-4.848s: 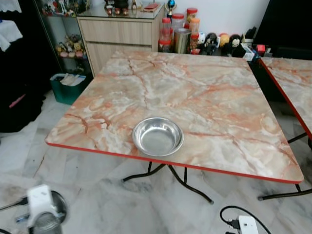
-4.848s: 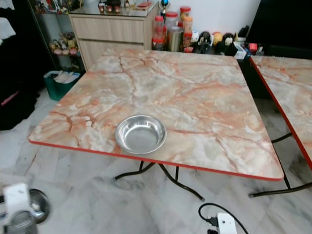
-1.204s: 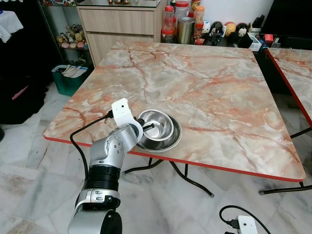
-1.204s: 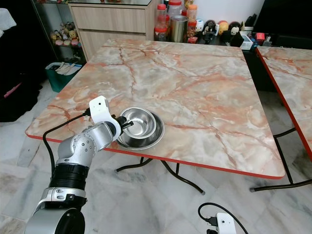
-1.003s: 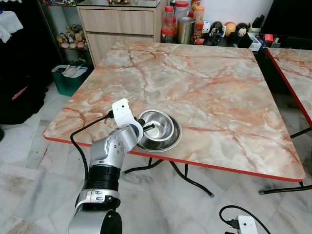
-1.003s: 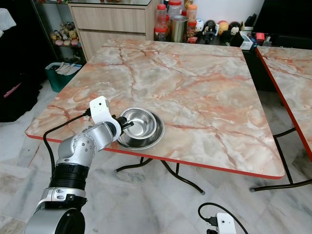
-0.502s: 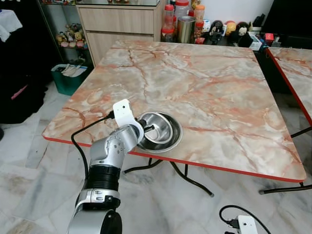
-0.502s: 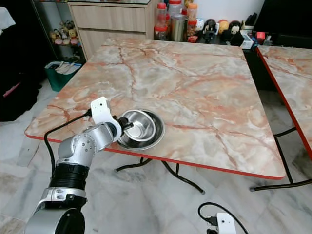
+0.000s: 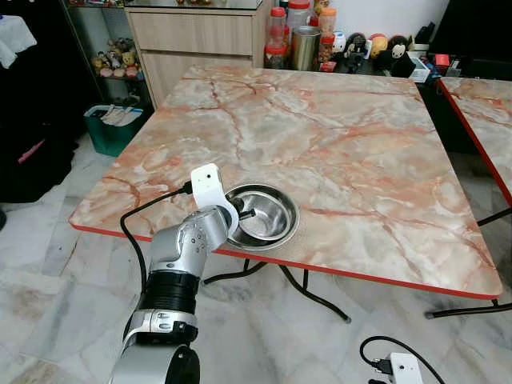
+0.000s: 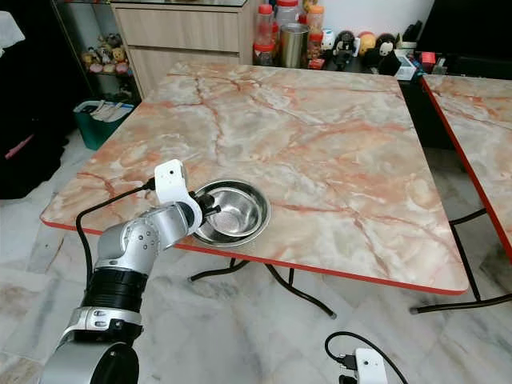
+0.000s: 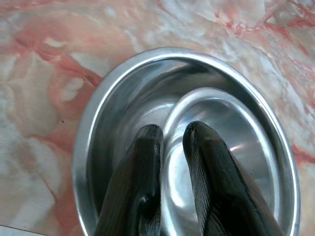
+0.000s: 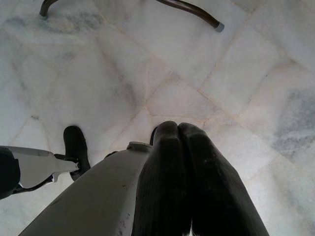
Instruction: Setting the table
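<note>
The two eye views look down from high up at the marble table (image 9: 336, 152) and share almost the same scene. The left wrist view is very close above the steel bowl (image 11: 187, 142) on that table. The right wrist view faces the floor (image 12: 236, 59) beside the table.

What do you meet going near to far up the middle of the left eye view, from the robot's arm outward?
Left gripper → steel bowls → bare marble tabletop → metal canister among the jars behind the table.
</note>
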Motion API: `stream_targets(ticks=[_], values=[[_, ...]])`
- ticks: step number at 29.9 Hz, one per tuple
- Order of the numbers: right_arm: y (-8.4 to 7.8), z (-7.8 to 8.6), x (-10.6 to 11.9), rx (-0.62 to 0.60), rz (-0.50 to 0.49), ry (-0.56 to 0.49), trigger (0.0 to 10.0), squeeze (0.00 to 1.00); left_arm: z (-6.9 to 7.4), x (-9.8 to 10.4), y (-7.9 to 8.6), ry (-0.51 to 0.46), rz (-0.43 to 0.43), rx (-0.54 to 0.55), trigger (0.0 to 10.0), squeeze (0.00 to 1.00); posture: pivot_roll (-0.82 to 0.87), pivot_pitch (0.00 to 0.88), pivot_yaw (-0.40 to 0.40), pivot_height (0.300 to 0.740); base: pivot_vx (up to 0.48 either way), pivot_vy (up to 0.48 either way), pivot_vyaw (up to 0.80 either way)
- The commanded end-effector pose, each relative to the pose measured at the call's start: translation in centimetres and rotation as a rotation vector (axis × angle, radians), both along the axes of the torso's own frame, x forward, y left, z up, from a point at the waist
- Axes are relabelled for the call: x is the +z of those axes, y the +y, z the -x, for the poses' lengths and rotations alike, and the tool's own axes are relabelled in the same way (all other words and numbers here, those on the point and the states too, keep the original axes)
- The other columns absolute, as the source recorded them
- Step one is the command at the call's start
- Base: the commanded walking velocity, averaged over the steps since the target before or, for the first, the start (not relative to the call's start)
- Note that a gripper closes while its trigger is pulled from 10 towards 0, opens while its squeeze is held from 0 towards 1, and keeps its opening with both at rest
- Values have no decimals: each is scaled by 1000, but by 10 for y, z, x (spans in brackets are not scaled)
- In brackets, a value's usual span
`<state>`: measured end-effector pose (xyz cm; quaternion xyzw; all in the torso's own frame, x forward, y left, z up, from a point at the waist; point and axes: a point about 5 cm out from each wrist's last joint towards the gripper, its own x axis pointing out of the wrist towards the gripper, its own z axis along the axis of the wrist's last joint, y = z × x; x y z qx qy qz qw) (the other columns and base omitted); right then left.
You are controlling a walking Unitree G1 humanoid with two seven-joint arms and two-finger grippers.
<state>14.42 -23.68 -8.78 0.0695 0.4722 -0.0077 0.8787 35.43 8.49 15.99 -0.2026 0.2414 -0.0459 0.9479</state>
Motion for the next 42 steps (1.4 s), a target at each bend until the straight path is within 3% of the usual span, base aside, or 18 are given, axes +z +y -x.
stream_targets(ticks=[1,5,10,12,15,16,18,21,22,23,24,26,27,29,32,36,40,42], values=[[-2,1,0,-7,0,2,10000,0,0,6,2,-31,-62,-8,10000,0,47,56,-4,740,0,0,0],[-2,1,0,-7,0,2,10000,0,0,6,2,-34,-68,-9,10000,0,47,56,-4,740,0,0,0],[-2,0,0,-6,1,1,10000,0,-6,22,13,-155,-242,29,10000,0,50,57,-5,740,0,0,0],[-2,0,0,-6,1,1,10000,0,-6,26,13,-192,-257,35,10000,0,50,57,-5,740,0,0,0],[-2,0,1,-7,0,0,10000,0,-8,43,16,-325,-281,49,10000,0,50,57,-5,740,0,0,0],[-2,0,1,-8,0,-1,10000,0,-9,53,21,-419,-342,68,10000,0,49,55,-6,740,0,0,0],[-2,0,1,-9,0,-2,10000,0,-9,66,35,-518,-330,137,10000,0,50,55,-7,740,0,0,0],[-2,0,1,-11,0,-3,10000,0,-8,71,47,-556,-383,183,10000,0,50,55,-7,740,0,0,0],[-2,0,1,-11,0,-3,10000,0,-8,70,76,-590,-586,263,10000,0,49,55,-6,740,0,0,0],[-2,0,1,-11,-1,-3,10000,0,-7,68,87,-594,-661,287,10000,0,49,55,-6,740,0,0,0],[-2,0,1,-11,-1,-3,10000,0,-7,68,87,-594,-661,287,10000,0,49,55,-6,740,0,0,0],[-2,0,0,-7,-1,-2,10000,0,-1,54,121,-554,-856,347,10000,0,58,53,-8,740,0,0,0],[-2,0,0,-7,-1,-2,10000,0,-1,54,121,-554,-856,347,10000,0,58,53,-8,740,0,0,0],[-1,0,0,-7,-2,-2,10000,0,8,37,156,-497,-973,426,10000,0,59,51,-8,740,0,0,0],[-1,0,0,-6,-2,-2,10000,0,23,17,189,-418,-1079,501,10000,0,61,50,-8,740,0,0,0],[-1,0,0,-5,-2,-2,10000,0,41,-6,218,-322,-1144,600,10000,0,63,48,-10,740,0,0,0],[-1,0,0,-2,-2,-1,10000,0,72,-40,248,-179,-1226,739,10000,0,59,45,-8,740,0,0,0],[-1,0,0,-4,-2,-2,10000,0,83,-56,255,-107,-1239,761,10000,0,59,45,-8,740,0,0,0]])
